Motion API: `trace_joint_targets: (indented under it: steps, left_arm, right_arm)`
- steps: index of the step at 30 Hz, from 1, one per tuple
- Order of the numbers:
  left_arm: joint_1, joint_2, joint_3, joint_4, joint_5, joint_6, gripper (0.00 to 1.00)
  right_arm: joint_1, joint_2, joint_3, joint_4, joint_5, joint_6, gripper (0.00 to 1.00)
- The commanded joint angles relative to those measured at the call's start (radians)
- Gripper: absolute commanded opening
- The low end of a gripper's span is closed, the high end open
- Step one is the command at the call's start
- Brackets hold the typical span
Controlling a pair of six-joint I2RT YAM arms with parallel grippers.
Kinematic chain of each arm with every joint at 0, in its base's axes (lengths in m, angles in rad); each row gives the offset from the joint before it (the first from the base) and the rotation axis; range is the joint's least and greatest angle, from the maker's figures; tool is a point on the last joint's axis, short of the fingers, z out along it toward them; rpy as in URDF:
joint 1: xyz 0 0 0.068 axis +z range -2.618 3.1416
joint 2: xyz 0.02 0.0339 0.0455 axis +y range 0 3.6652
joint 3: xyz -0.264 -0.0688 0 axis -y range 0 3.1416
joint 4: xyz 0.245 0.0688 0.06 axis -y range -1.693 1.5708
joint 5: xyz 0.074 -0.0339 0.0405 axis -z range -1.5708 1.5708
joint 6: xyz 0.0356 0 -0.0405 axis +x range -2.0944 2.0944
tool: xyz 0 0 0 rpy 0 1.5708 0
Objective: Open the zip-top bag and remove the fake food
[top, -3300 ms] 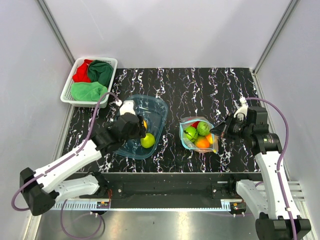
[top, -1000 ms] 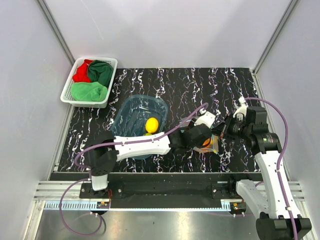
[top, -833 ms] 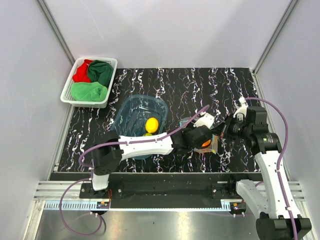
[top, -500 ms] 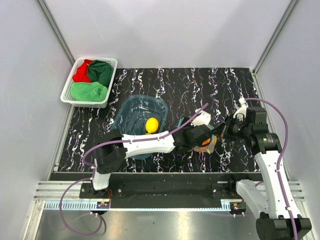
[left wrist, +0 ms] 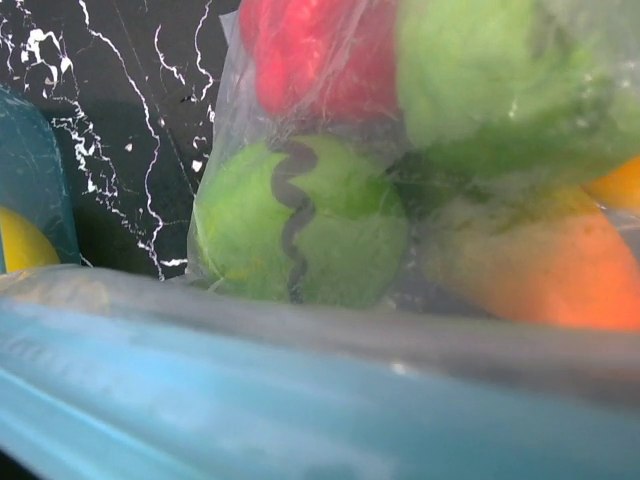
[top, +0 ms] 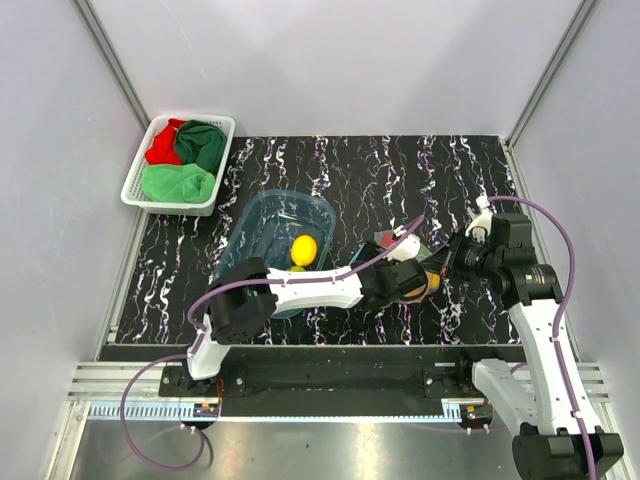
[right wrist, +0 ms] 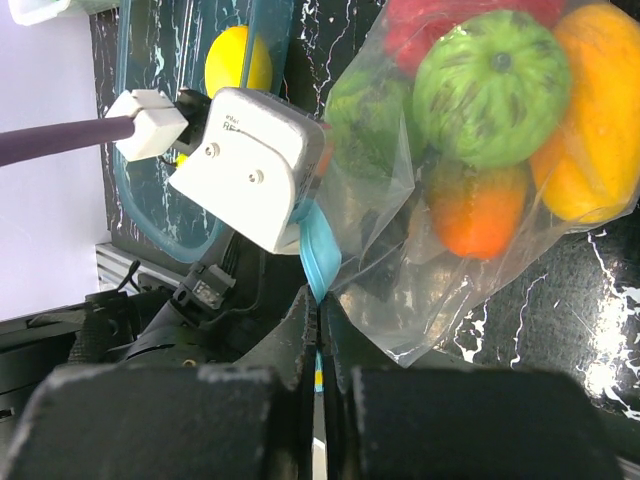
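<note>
Zip-top bag (right wrist: 392, 205): left arm (top: 300, 288) now over it (right fingers (right wrist: 291, 335) pinching rim).

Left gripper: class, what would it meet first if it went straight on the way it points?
Probably the teal strip of the zip-top bag, right in front; green fake food lies behind. Depth unclear.

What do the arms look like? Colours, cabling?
Left arm and right arm match: white link shells, black joints, a purple cable looping along each. Left wrist carries a white square camera box; right gripper is black.
</note>
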Motion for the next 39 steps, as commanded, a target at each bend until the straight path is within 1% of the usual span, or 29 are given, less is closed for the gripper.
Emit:
trace_joint_targets:
  steps: [1,5,6,7,8,9,12,13,15,17,18,19,23,26,27,30,32,35,39]
  left_arm:
    - [0.013,0.026,0.038,0.028,-0.075,-0.016,0.92]
    - [0.016,0.023,0.019,0.095,-0.099,0.006,0.79]
    - [0.017,0.021,0.019,0.097,-0.108,0.010,0.64]
    - [0.016,0.020,0.021,0.099,-0.113,0.013,0.56]
    - [0.017,0.018,0.022,0.100,-0.115,0.016,0.50]
    - [0.017,0.009,0.022,0.103,-0.113,0.025,0.40]
    - [0.016,-0.018,0.016,0.103,-0.099,0.042,0.32]
    - [0.017,-0.028,0.016,0.103,-0.090,0.047,0.26]
    - [0.014,-0.060,0.006,0.102,-0.060,0.058,0.20]
    - [0.016,-0.098,-0.004,0.103,-0.015,0.058,0.09]
    - [0.013,-0.109,-0.014,0.100,-0.004,0.056,0.07]
    - [0.010,-0.123,-0.017,0.100,0.005,0.058,0.00]
    - [0.001,-0.199,-0.037,0.102,0.042,0.056,0.00]
    - [-0.001,-0.239,-0.042,0.105,0.112,0.061,0.00]
    - [-0.001,-0.247,-0.044,0.108,0.170,0.065,0.00]
    - [-0.001,-0.295,-0.056,0.117,0.267,0.053,0.00]
    - [-0.002,-0.345,-0.089,0.131,0.305,0.046,0.00]
    - [-0.001,-0.423,-0.141,0.167,0.400,0.036,0.00]
    - [-0.001,-0.531,-0.203,0.200,0.465,0.041,0.00]
  right_arm:
    - [0.006,-0.002,0.015,0.021,-0.011,0.001,0.00]
    - [0.005,0.003,0.016,0.019,-0.011,-0.002,0.00]
    - [0.006,0.001,0.016,0.018,-0.011,-0.001,0.00]
    - [0.005,0.003,0.016,0.018,-0.011,-0.002,0.00]
    - [0.006,0.000,0.016,0.018,-0.009,-0.001,0.00]
    - [0.005,0.003,0.016,0.019,-0.008,-0.001,0.00]
    - [0.005,0.005,0.016,0.019,-0.006,-0.002,0.00]
    - [0.005,0.005,0.016,0.021,-0.003,-0.001,0.00]
    - [0.005,0.003,0.016,0.021,-0.003,-0.002,0.00]
    - [0.005,0.004,0.015,0.021,-0.003,-0.001,0.00]
    - [0.006,0.003,0.015,0.021,-0.003,-0.001,0.00]
    - [0.005,0.003,0.013,0.022,-0.005,-0.001,0.00]
    - [0.005,0.000,0.013,0.024,-0.005,-0.001,0.00]
    - [0.005,0.000,0.013,0.024,-0.005,-0.001,0.00]
    - [0.003,0.000,0.013,0.022,-0.003,0.001,0.00]
    - [0.006,-0.002,0.013,0.022,0.000,0.001,0.00]
    - [0.006,-0.003,0.010,0.025,0.000,0.001,0.00]
    - [0.005,-0.006,0.007,0.028,0.000,0.004,0.00]
    - [0.003,-0.003,0.007,0.028,0.002,0.004,0.00]
